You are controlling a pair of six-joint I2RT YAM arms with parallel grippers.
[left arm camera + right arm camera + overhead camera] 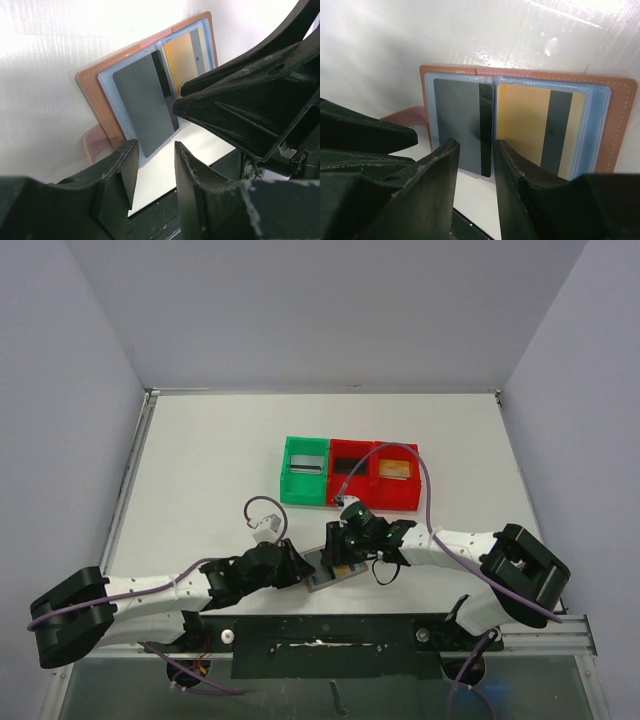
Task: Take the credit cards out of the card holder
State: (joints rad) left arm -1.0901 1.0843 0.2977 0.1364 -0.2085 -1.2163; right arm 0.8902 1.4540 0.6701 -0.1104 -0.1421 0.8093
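The tan leather card holder [334, 576] lies open on the table between my two grippers. The left wrist view shows its blue lining, a dark grey card [142, 102] in the left pocket and a gold card [181, 54] in the right one. The right wrist view shows the same holder [615, 120], dark card [456, 120] and gold card [522, 120]. My left gripper [152, 167] is open and empty just short of the dark card's near edge. My right gripper [474, 167] is open and empty over the dark card's near corner, at the holder's centre fold.
A green bin [288, 480] and a red double bin [372, 498] stand behind the holder, each compartment with a card-like thing in it. The right arm [250, 100] fills the right of the left wrist view. The holder's snap tab [95, 142] sticks out to its left.
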